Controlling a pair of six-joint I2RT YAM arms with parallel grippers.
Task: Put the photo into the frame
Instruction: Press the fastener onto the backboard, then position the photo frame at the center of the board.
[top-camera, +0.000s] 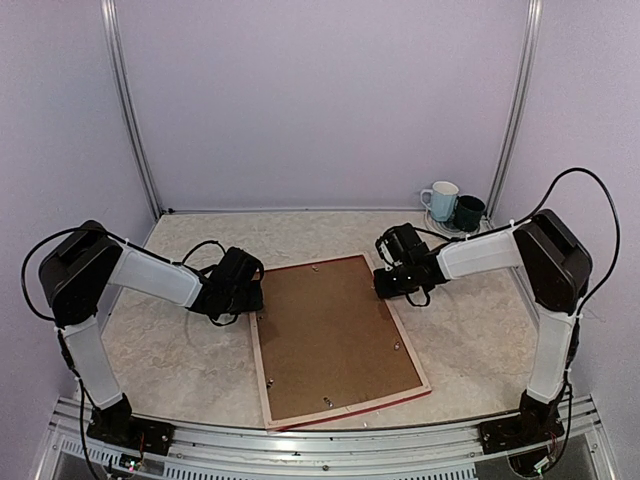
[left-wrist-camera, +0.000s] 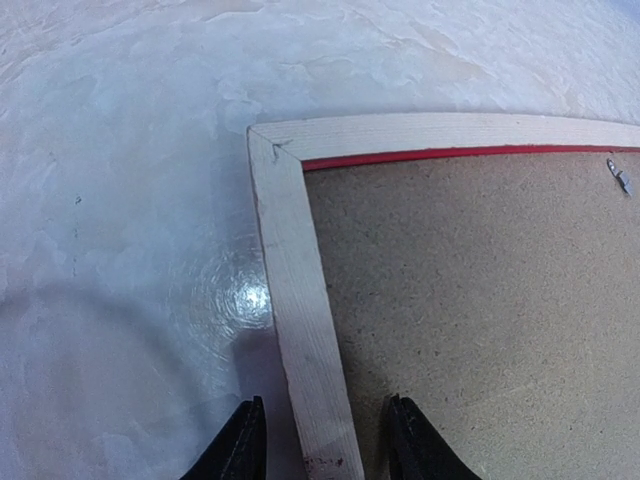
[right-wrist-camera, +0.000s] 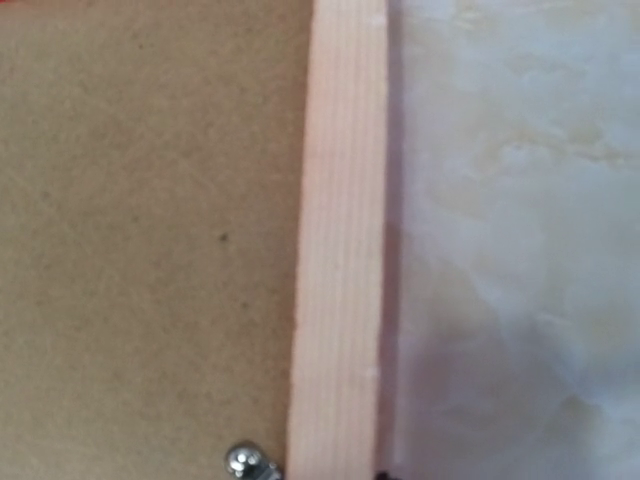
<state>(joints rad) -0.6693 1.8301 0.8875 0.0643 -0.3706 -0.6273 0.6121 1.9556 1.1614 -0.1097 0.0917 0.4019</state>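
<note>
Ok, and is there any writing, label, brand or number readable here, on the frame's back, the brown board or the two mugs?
No readable text in any view.
Thin rectangular frame, pale wood back: bare, no print.
Brown fibreboard backing board: blank, only small metal clips.
White mug and dark green mug: too small to show any marking.

Frame look: the large thin rectangular frame is showing its pale wood back, with a red strip peeking along the inner edge.
Frame pose: it is lying flat, face down, slightly askew.
Frame place: it is resting mid-way across the pale marbled table.
Frame opening: a brown board is sitting inside its rails.
</note>
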